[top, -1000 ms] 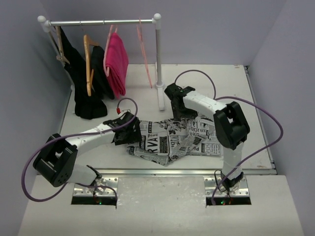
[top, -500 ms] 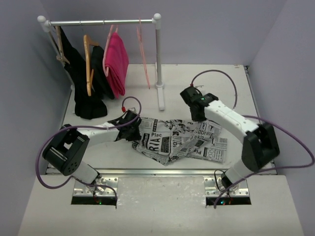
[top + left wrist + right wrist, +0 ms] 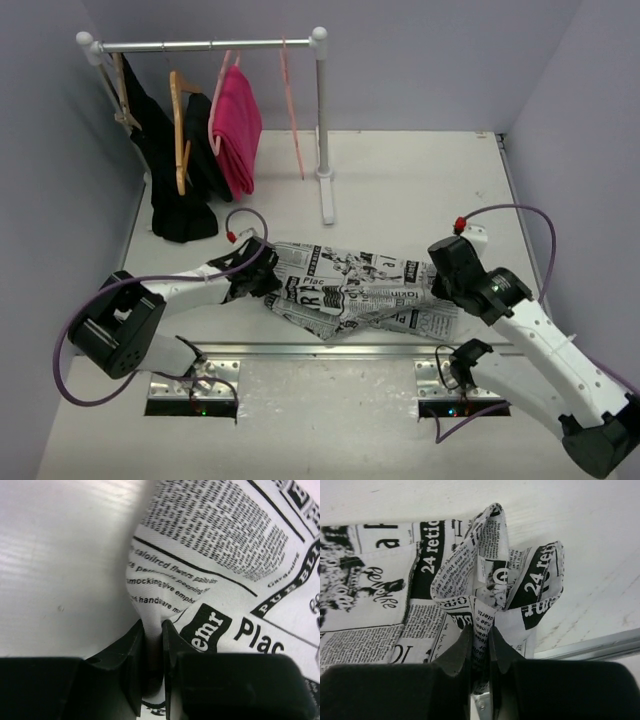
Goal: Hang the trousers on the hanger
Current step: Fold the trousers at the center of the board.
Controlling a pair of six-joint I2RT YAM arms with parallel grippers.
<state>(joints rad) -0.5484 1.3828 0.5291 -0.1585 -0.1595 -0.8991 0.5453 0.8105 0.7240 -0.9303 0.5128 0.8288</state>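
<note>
Near the front edge of the counter (image 3: 420, 180), the left fingers (image 3: 131, 655) pinch one end of the newspaper-print trousers (image 3: 350, 285), and the right fingers (image 3: 457, 652) pinch a bunched fold at the other end. Each pinch holds only a little cloth, so it might slip out or sag when lifted. Far back, the thin pink hanger (image 3: 293, 110) hangs on the rail (image 3: 210, 44), well apart, and its hook is hard to see.

Trousers (image 3: 220, 555) cut off, both wrist views
</note>
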